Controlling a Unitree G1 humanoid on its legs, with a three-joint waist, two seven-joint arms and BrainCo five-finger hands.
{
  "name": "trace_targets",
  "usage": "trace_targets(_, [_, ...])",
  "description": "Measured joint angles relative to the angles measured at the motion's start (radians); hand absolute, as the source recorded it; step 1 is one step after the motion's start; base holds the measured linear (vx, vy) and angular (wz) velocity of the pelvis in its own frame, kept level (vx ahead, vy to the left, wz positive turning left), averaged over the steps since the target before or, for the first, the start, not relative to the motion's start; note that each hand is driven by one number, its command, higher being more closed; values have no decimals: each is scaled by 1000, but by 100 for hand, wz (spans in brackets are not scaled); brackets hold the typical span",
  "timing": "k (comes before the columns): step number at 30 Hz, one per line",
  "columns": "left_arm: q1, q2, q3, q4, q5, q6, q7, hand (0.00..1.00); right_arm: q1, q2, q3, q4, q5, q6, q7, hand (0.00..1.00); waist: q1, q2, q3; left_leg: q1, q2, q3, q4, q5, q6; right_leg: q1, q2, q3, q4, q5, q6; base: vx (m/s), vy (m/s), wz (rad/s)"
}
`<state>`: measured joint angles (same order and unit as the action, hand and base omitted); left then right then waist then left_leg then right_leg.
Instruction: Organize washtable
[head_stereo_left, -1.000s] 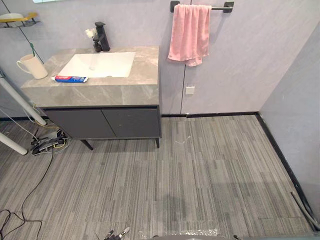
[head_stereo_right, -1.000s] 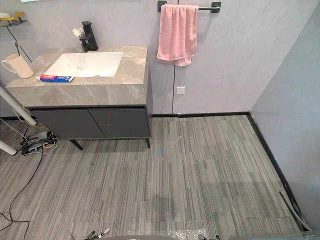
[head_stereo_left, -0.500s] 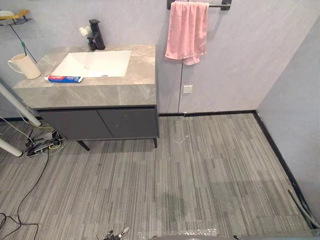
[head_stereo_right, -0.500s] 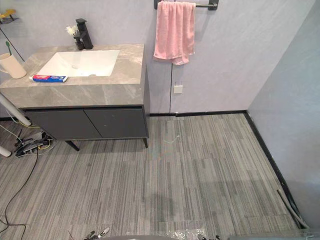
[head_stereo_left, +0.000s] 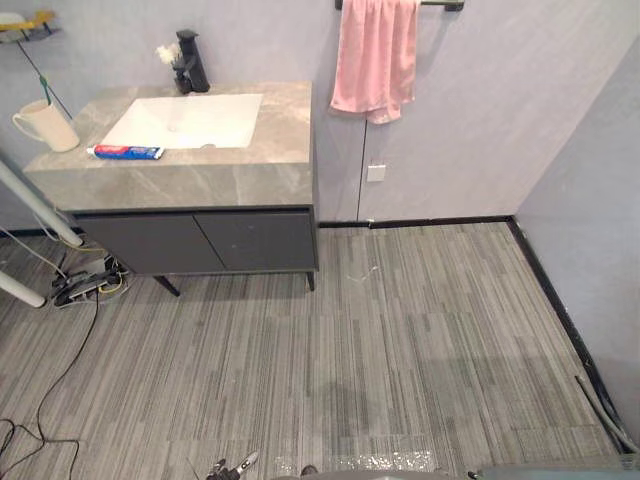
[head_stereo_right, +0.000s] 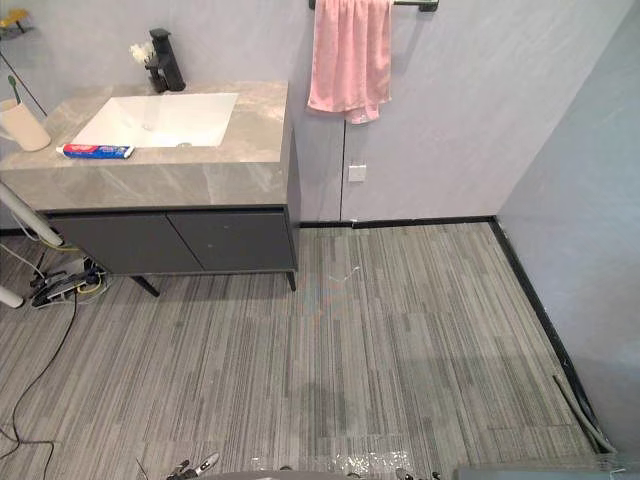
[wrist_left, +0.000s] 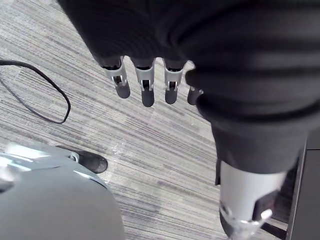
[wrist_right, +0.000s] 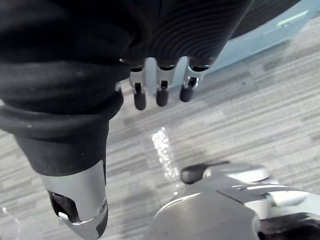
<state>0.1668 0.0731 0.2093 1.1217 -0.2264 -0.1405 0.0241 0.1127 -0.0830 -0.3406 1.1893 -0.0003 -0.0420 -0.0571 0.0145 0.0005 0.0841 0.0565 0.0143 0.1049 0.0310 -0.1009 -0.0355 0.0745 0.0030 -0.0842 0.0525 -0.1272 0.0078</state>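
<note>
Well ahead of both hands, on the grey marbled table (head_stereo_left: 200, 185), a red, white and blue toothpaste tube (head_stereo_left: 125, 152) lies flat by the front edge of the white rectangular basin (head_stereo_left: 185, 120). A glossy cream mug (head_stereo_left: 44, 125) stands near it. The left hand (wrist_left: 145, 87) and right hand (wrist_right: 161, 90) hang over the striped floor (head_stereo_left: 400, 330), fingers relaxed, holding nothing. This looks like the approach step. Next, the robot must close in until the soft tube is within reach.
</note>
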Motion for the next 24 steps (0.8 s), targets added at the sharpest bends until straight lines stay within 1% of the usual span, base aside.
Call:
trace_targets(1, [1, 3, 3, 0, -7, 0, 0, 0, -1, 7, -7, -1, 1, 0, 0, 0, 0, -4, 10, -15, 8, 1, 62, -34, -8, -1, 3, 1, 30, -19, -9, 27, -92, -4])
trace_targets(2, [8, 1, 21, 0, -9, 2, -1, 0, 0, 15, -6, -7, 0, 0, 2, 0, 0, -5, 11, -34, 24, 9, 153, -76, -25, -3, 10, 4, 63, -44, -17, -6, -102, -6])
trace_targets(3, [10, -1, 52, -8, -9, 1, -1, 0, -1, 23, -4, -15, -2, 0, 3, 0, 1, -14, 15, -102, 39, 14, 323, -101, -53, 1, 10, 12, 80, -68, -39, -6, -105, -6])
trace_targets(4, [10, -4, 80, -14, -9, 2, -2, 0, 0, 22, -2, -19, -5, 0, 4, 0, 1, -16, 16, -157, 55, 22, 441, -102, -51, 2, 14, 12, 87, -79, -38, -10, -115, -21])
trace_targets(5, [10, -27, 129, -41, -11, 6, -1, 0, 5, 13, 9, -36, -10, 1, 7, 0, 6, 1, 24, -264, 114, 43, 687, -82, -21, 13, 42, 31, 97, -94, -58, 2, -86, -37])
trace_targets(6, [19, -45, 149, -52, -17, 6, -1, 0, 3, 6, 16, -43, -9, 1, 9, 0, 10, 20, 29, -308, 145, 46, 788, -56, -5, 18, 61, 45, 104, -101, -72, 30, -39, -70])
trace_targets(7, [33, -63, 168, -58, -38, 7, 1, 0, 6, -5, 44, -58, -9, 2, 5, 0, 22, 31, 36, -376, 176, 48, 921, -32, -13, 30, 81, 80, 113, -114, -96, 110, 18, -81])
trace_targets(8, [35, -61, 160, -62, -41, 9, 0, 0, 2, -5, 47, -59, -11, 6, 1, 0, 28, 30, 37, -406, 171, 47, 932, -58, -16, 34, 80, 109, 123, -123, -109, 149, 29, -74])
trace_targets(10, [34, -60, 132, -72, -41, 8, -1, 0, -9, -6, 53, -59, -18, 7, -2, 0, 29, 26, 36, -442, 137, 42, 857, -78, 8, 40, 68, 137, 121, -133, -116, 249, 51, -46])
trace_targets(11, [33, -54, 105, -74, -42, 4, -2, 0, -25, -15, 75, -57, -57, 8, -4, 0, 31, 21, 36, -472, 80, 30, 699, -78, 9, 40, 43, 159, 121, -156, -111, 290, 84, -41])
trace_targets(12, [33, -49, 101, -74, -42, 3, -1, 0, -32, -18, 75, -53, -67, 9, -3, 0, 32, 21, 35, -475, 57, 22, 614, -69, -5, 36, 32, 168, 123, -167, -105, 306, 118, -58])
trace_targets(13, [38, -52, 92, -73, -43, 2, -1, 0, -37, -28, 73, -46, -85, 8, -1, 0, 47, 31, 26, -470, 29, 10, 462, -48, -34, 26, 19, 187, 130, -195, -95, 438, 211, -74])
trace_targets(14, [48, -48, 70, -71, -48, 3, -2, 0, -21, -29, 73, -46, -95, 8, 13, 0, 61, 29, 20, -468, 15, 6, 450, -60, -2, 26, 5, 205, 170, -241, -77, 491, 229, -80])
trace_targets(15, [61, -44, 64, -70, -49, 2, -3, 0, -10, -21, 73, -47, -99, 7, 15, 0, 64, 18, 8, -454, 11, 14, 438, -72, 23, 24, -5, 212, 216, -274, -49, 620, 211, -85])
trace_targets(16, [71, -19, 68, -55, -54, 3, -5, 0, -6, 1, 66, -48, -114, 7, 16, 0, 73, -28, -5, -433, -11, 58, 454, -68, 60, -62, -39, 196, 455, -335, 47, 457, 101, -53])
trace_targets(17, [63, -3, 63, -45, -52, 7, -5, 0, -7, 10, 64, -58, -119, 6, 17, 0, 55, -48, -8, -411, -24, 64, 458, -97, 70, -151, -62, 161, 669, -296, 144, 578, 116, -34])
trace_targets(18, [52, 5, 55, -42, -49, 8, -5, 0, -7, 14, 61, -75, -118, 6, 18, 0, 38, -51, 0, -368, -27, 63, 457, -115, 88, -222, -87, 133, 841, -219, 174, 580, 142, 0])
trace_targets(19, [44, 8, 53, -44, -48, 8, -6, 0, -9, 17, 62, -83, -117, 4, 16, 0, 24, -48, 10, -308, -26, 62, 452, -141, 92, -257, -106, 96, 954, -206, 151, 717, 164, -13])
trace_targets(20, [28, 10, 40, -51, -42, 8, -5, 0, -3, 19, 69, -120, -115, 3, 15, 0, 25, -39, 18, -187, -19, 72, 403, -167, 93, -288, -139, 20, 997, -220, 93, 595, 118, -21])
trace_targets(21, [25, 9, 34, -57, -39, 6, -5, 0, -2, 17, 75, -129, -115, 1, 15, 0, 25, -37, 19, -142, -14, 74, 372, -171, 91, -300, -150, -11, 978, -230, 77, 530, 60, -24])
trace_targets(22, [5, 7, 20, -67, -39, 4, -9, 0, -1, 12, 93, -148, -110, 0, 15, 0, 23, -31, 19, -65, -1, 75, 305, -170, 88, -326, -157, -82, 888, -244, 53, 383, 17, -6])
trace_targets(23, [-6, 5, 15, -72, -39, 4, -16, 0, -2, 13, 105, -156, -106, -1, 14, 0, 21, -26, 18, -38, 8, 75, 281, -169, 86, -343, -157, -115, 830, -244, 52, 456, 9, 4])
trace_targets(24, [-31, 1, -14, -73, -39, -1, -26, 0, -8, 6, 125, -170, -108, -1, 11, 0, 19, -20, 19, -4, 23, 71, 244, -167, 67, -383, -157, -149, 694, -235, 57, 381, -6, 17])
